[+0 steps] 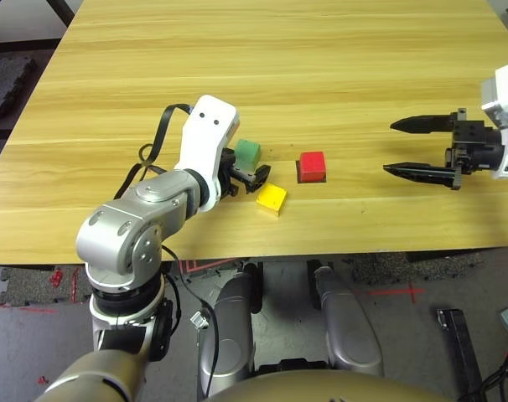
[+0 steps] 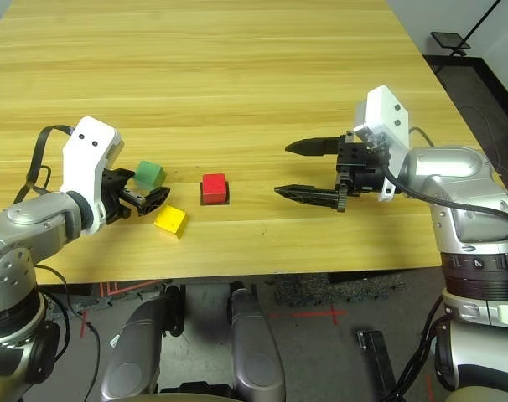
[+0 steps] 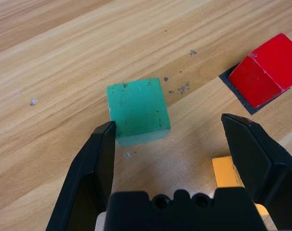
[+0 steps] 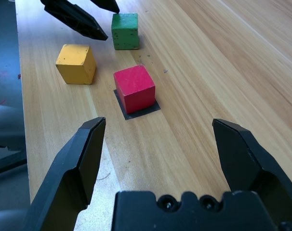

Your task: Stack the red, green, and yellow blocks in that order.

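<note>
The red block [image 2: 214, 186] sits on a flat black square patch [image 4: 136, 109] on the desk [image 1: 321, 67], roughly mid-width and not far from the near edge. That patch looks like the stack's base marker, so red is prob. already where it belongs as the bottom layer. Nothing is stacked on it yet.

The green block [image 3: 138, 110] lies toward the desk's left side, near red but apart from it, a bit further from the near edge. The yellow block [image 1: 272, 198] is between the two but closer to the near edge, just beside green, not touching it.

The left gripper [image 3: 177, 139] is angled down at green w/ jaws spread wide and empty. In the left wrist view one finger tip is right at green's side while the other stands over by yellow, so the cube isn't centred in the gap. Judgement: it's lining up to take green, the second layer, and needs a small shift so the far finger clears yellow before closing.

The right gripper [image 2: 308, 171] hangs over the desk's right part, well apart from all three cubes, fingers wide apart, holding nothing, pointed at red. Likely parked out of the way while the left arm works; yellow goes last.
</note>
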{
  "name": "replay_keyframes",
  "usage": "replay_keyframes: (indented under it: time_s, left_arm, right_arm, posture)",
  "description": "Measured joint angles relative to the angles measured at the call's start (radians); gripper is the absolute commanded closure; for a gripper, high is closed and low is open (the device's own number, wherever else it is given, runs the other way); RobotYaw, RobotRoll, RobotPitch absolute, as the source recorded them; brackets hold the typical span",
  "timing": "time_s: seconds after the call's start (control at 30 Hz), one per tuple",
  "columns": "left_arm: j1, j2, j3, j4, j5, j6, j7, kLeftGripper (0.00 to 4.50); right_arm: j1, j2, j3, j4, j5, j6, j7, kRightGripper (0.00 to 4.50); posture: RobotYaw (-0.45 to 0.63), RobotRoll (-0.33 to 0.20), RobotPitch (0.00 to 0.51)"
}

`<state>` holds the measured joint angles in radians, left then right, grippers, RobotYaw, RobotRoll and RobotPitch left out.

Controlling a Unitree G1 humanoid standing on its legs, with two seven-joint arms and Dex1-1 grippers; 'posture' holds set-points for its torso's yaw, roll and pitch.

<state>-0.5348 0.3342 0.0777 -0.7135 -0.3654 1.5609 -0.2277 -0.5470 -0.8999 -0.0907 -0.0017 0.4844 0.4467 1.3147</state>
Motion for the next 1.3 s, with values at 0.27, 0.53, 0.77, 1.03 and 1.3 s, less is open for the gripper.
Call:
replay_keyframes:
  time_s: [0.27,0.53,0.77,1.03,1.3]
  left_arm:
    - [-0.019,-0.002,-0.017,0.049,0.035,-0.101,0.035,0.00]
    - [-0.017,0.028,-0.038,0.060,0.035,-0.112,0.028,0.00]
    - [-0.002,0.028,-0.079,0.087,0.042,-0.109,0.033,0.00]
    - [0.006,0.028,-0.102,0.136,0.054,-0.143,0.046,0.00]
    - [-0.011,0.020,-0.116,0.194,0.080,-0.200,0.061,0.00]
  right_arm:
    - [-0.022,0.019,0.017,0.023,-0.004,-0.017,0.001,0.04]
    - [-0.038,0.034,0.039,0.047,-0.012,-0.037,0.004,0.04]
    - [-0.038,0.040,0.040,0.045,-0.012,-0.039,0.004,0.04]
    - [-0.028,0.040,0.040,0.023,-0.009,-0.032,0.000,0.04]
    - [-0.020,0.040,0.040,0.018,-0.010,-0.032,-0.003,0.04]
  posture:
    - [0.22,0.108,0.280]
    - [0.23,0.113,0.284]
    - [0.22,0.110,0.295]
    - [0.21,0.106,0.300]
    - [0.21,0.105,0.300]
